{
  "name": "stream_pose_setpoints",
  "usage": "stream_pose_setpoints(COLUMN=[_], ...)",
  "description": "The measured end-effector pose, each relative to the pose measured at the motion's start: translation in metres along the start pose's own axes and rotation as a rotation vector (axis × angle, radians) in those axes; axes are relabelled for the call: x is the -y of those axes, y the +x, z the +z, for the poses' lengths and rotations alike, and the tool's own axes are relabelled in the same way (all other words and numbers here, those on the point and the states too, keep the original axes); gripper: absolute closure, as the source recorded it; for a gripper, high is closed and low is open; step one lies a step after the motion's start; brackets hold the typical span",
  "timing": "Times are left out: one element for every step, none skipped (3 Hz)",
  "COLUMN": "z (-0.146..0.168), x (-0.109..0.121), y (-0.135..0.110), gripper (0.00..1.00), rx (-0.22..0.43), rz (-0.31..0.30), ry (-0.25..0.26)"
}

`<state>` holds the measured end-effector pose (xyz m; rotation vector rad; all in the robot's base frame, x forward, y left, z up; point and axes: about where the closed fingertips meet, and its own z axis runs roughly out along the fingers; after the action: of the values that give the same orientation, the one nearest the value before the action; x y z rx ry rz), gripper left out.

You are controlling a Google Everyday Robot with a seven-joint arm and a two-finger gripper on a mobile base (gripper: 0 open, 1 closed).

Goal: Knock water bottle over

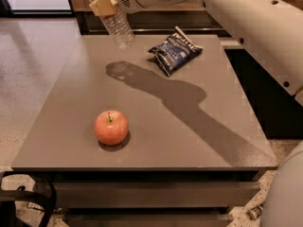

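gripper [107, 5] top-left | fingers [100, 6] clamp water bottle [119, 28] body | tilted, aloft

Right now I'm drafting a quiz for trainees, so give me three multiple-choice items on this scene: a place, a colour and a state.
1. Where on the table is the apple?
A) near the front edge, left of middle
B) at the back right corner
C) dead centre

2. What colour is the chip bag?
A) red
B) dark blue
C) yellow

3. How is the water bottle?
A) lying flat on the table
B) standing upright beside the apple
C) tilted and off the table, held in the gripper

Answers: 1 A, the apple sits close to the near edge on the left. 2 B, the bag is dark blue with white print. 3 C, at the top left the gripper is shut on the bottle's upper part, above its shadow.
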<state>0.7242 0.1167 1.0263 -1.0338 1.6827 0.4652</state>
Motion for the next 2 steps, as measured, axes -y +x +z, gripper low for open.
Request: stream_pose_setpoints(z=[-0.0105,-0.0062], x=[0.0020,-0.0011], y=[-0.0189,-0.0167], gripper=[1.00,1.00], rx=[-0.134,-0.260], rz=[-0.029,-0.041], ry=[0.020,-0.006])
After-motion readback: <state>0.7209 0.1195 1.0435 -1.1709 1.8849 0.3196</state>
